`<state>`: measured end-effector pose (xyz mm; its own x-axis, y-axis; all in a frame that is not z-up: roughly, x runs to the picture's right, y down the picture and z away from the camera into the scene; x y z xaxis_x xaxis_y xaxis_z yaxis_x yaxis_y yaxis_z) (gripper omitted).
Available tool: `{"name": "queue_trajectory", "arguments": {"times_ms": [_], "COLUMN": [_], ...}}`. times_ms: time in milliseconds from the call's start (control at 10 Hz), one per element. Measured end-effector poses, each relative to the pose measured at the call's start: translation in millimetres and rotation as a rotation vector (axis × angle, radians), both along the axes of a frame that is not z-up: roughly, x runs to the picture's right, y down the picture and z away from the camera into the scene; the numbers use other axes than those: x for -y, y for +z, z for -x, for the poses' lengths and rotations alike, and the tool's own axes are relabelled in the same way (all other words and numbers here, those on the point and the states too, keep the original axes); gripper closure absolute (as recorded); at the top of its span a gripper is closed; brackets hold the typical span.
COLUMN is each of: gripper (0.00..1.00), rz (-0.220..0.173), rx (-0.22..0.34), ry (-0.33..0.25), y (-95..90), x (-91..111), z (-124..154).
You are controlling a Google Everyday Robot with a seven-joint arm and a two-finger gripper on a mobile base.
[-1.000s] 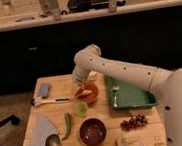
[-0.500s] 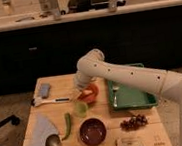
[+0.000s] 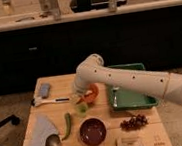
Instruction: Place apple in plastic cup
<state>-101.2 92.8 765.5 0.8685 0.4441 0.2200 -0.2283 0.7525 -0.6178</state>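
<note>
The small light-green plastic cup (image 3: 82, 109) stands upright on the wooden table (image 3: 108, 141), just in front of the orange bowl (image 3: 92, 93). My gripper (image 3: 78, 98) hangs at the end of the white arm (image 3: 121, 81), right above the cup and at the left edge of the orange bowl. I cannot pick out the apple; it is either hidden by the gripper or lost against the orange bowl behind it.
A green tray (image 3: 133, 99) lies right of the bowl. A dark round bowl (image 3: 92, 131), grapes (image 3: 134, 122) and a snack bar (image 3: 129, 143) are in front. A green pepper (image 3: 67, 125), grey cloth (image 3: 41, 134), brush (image 3: 47, 100) and sponge (image 3: 45, 89) are to the left.
The gripper has moved toward the camera and a little left, from over the orange bowl to just above the green cup. Nothing else on the table has moved.
</note>
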Motion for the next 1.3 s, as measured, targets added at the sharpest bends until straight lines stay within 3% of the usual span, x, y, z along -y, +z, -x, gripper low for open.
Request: {"name": "queue_trajectory", "arguments": {"times_ms": [600, 1300], "gripper": [1.0, 1.0], "rz": [0.055, 0.103], "rx": [0.019, 0.026], "ry": [-0.034, -0.075], "y": [-0.9, 6.6], "x": [-25.7, -39.9], "z": [16.6, 18.3]}}
